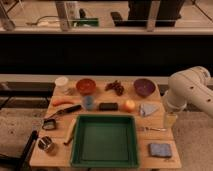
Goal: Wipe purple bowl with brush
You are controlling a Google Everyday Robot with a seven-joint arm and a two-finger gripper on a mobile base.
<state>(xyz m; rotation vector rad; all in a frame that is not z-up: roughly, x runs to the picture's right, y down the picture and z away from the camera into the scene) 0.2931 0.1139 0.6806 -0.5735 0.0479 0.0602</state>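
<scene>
The gripper (170,120) hangs just off the green tray's (104,117) far right corner; how wide it stands, and whether it holds anything, cannot be made out. The purple bowl (144,87) sits behind the tray, toward its right; the brush (64,113) lies off its far left corner.

Nothing you can read here, no legible text, label or number on the wooden table (159,139) or its things, your gripper (170,120) at the table's right edge, under the white arm (187,90).
</scene>
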